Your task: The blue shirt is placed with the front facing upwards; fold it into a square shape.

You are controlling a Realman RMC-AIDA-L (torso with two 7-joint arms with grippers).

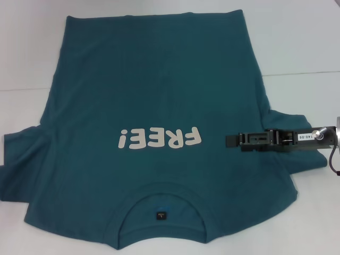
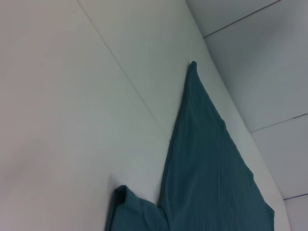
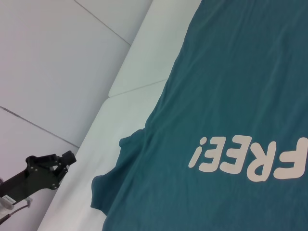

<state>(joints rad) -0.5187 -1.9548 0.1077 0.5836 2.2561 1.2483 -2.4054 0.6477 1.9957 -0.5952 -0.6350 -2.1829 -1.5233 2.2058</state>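
Observation:
The blue shirt (image 1: 154,95) lies flat on the white table (image 1: 303,42), front up. Its collar (image 1: 159,204) is at the near edge and the white "FREE!" lettering (image 1: 159,139) reads upside down. Both short sleeves stick out sideways and are wrinkled. My right gripper (image 1: 229,141) reaches in from the right, low over the shirt beside the right sleeve (image 1: 289,125). My left gripper (image 3: 67,158) appears only in the right wrist view, hanging off the table's left side, away from the left sleeve (image 3: 115,178). The left wrist view shows the shirt's left edge (image 2: 207,159).
White table surface runs along the far side and to the right of the shirt. A seam between table panels (image 1: 303,73) crosses at the right. A black cable (image 1: 333,159) hangs from the right arm near the right edge.

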